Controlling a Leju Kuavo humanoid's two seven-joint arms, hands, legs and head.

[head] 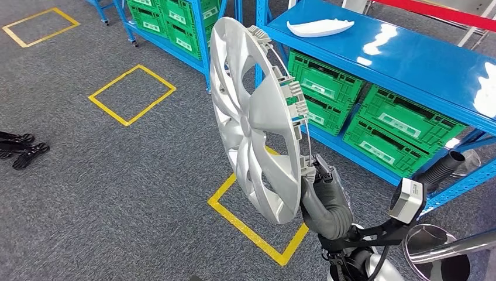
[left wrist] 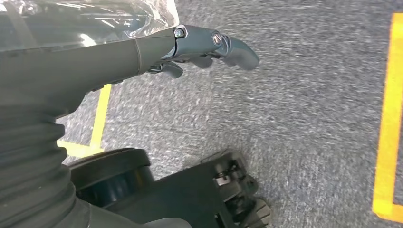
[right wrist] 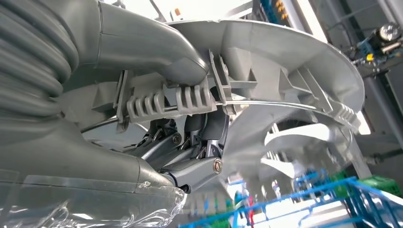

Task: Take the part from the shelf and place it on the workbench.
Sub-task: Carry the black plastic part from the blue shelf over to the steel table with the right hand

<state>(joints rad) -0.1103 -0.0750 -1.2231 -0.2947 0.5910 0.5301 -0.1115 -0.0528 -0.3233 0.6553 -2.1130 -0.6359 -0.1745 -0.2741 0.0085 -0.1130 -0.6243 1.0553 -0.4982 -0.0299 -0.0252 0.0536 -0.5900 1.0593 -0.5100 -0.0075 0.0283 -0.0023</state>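
The right hand (head: 320, 186) grips a silver hubcap (head: 254, 120) at its lower rim, holding it upright and edge-on, its spoked face turned left, its clips and wire ring toward the right. Behind it stands a blue shelf (head: 409, 55) with a glossy top, on which lies a white curved part (head: 320, 27). Green crates (head: 357, 108) sit on the lower level. A second blue rack (head: 196, 35), also with green crates, stands at upper left. Yellow tape squares (head: 131, 93) mark the grey carpet (head: 117, 193). Black objects (head: 20, 149) lie at the left edge; what they are cannot be told.
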